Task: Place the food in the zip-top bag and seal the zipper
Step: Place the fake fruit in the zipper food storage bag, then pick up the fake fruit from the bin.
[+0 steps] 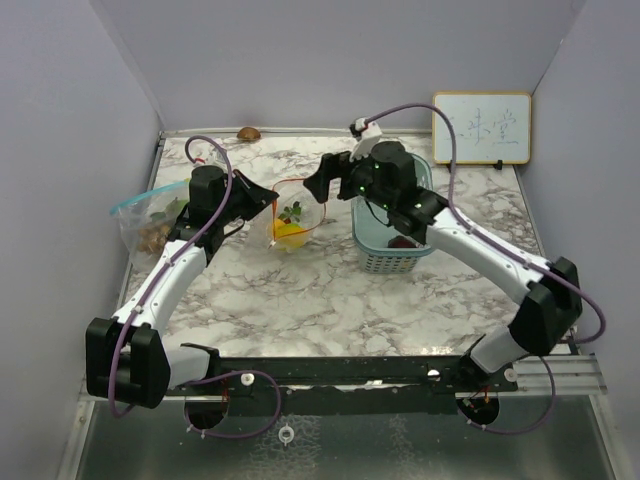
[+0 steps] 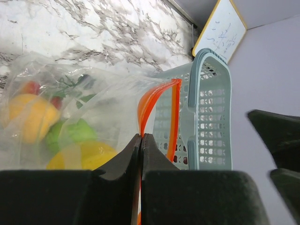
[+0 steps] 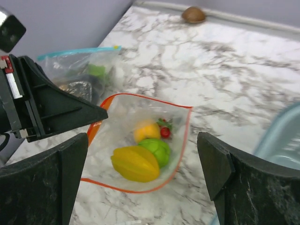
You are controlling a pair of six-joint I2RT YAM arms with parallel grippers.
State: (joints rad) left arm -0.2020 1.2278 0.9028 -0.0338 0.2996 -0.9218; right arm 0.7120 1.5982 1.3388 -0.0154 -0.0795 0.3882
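Right wrist view: note that the right gripper (image 3: pixel 143 161) is spread to its full width with nothing between its fingers, hovering above the mouth of the orange-zipper bag (image 3: pixel 179 123). Left wrist view confirms that the left gripper (image 2: pixel 141 143) is pinched fully closed on the bag's orange rim. This grip lifts the rim and props the mouth open toward the right arm, so that food can be dropped straight in.

Inside the bag lie a yellow ridged fruit (image 3: pixel 135 164), a green round fruit (image 3: pixel 155 150), a yellow-orange piece (image 3: pixel 146 130) and a small red piece (image 3: pixel 165 132).

Top external view locates the bag at the middle of the marble table (image 1: pixel 330 300), just left of the teal mesh basket (image 1: pixel 395 258), in which one dark red piece (image 1: pixel 401 241) rests. A blue-zipper bag (image 1: pixel 140 215) lies at the left edge with more food inside.

Expect the piece in the basket to be the next pick. Judge loading as nearly complete and the zipper as not yet sealed. Watch the pinched rim: if it slips, the mouth will likely collapse.
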